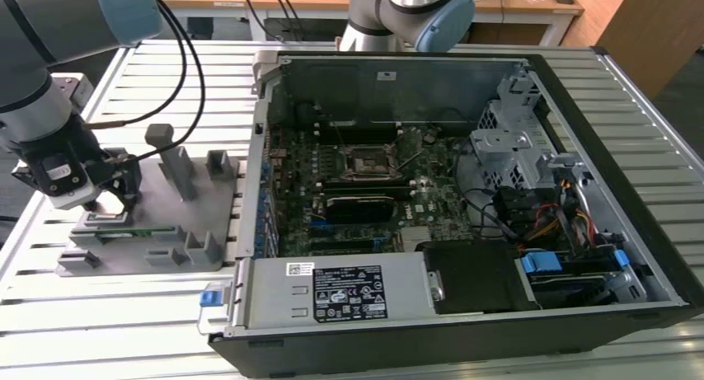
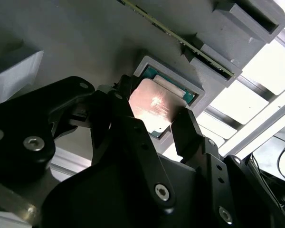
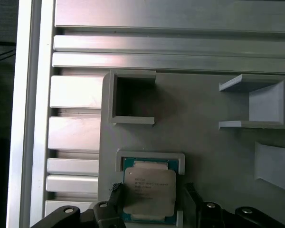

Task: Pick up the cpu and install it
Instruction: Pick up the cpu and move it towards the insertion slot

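The cpu (image 3: pixel 149 190), a small square chip with a silver top on a green base, lies in its shallow pocket on the grey plastic fixture (image 1: pixel 176 236), which is at the exterior view's left. My gripper (image 1: pixel 110 200) is down over that pocket. In both wrist views its black fingers (image 2: pixel 183 126) are open on opposite sides of the cpu (image 2: pixel 152 107), so it is not shut on the chip, which still sits level in the pocket. The dark socket frame (image 1: pixel 363 161) is on the motherboard inside the open computer case (image 1: pixel 572 256).
A long green memory stick (image 2: pixel 180 40) lies in a fixture slot beside the cpu pocket. Grey posts (image 1: pixel 176 170) stand up from the fixture close to my arm. Cables (image 1: pixel 187 75) hang from the arm. A second robot arm (image 1: pixel 413 13) stands behind the case.
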Available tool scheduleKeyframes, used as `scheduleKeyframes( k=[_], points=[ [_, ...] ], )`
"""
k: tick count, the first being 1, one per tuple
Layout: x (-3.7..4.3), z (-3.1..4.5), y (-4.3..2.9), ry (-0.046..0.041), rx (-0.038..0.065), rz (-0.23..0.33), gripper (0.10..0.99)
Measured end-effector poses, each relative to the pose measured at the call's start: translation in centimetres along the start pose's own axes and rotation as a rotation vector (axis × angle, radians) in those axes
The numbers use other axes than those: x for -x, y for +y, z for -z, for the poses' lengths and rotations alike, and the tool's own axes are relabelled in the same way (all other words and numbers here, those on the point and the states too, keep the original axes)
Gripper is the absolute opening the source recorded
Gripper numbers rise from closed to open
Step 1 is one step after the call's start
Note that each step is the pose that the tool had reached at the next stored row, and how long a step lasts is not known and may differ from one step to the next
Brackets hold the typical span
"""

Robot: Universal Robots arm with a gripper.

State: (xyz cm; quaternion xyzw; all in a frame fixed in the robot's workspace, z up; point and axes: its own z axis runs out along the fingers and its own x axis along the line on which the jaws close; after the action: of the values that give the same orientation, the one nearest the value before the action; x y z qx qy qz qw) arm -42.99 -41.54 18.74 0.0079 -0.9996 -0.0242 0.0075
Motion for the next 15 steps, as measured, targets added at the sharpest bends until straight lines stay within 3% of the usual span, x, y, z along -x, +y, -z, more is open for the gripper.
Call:
scheduleKeyframes(
  k=[15],
  points=[
    [-0.19, -0.17, 0.21, -0.0003, 0.000, 0.000, 0.612]
  ],
)
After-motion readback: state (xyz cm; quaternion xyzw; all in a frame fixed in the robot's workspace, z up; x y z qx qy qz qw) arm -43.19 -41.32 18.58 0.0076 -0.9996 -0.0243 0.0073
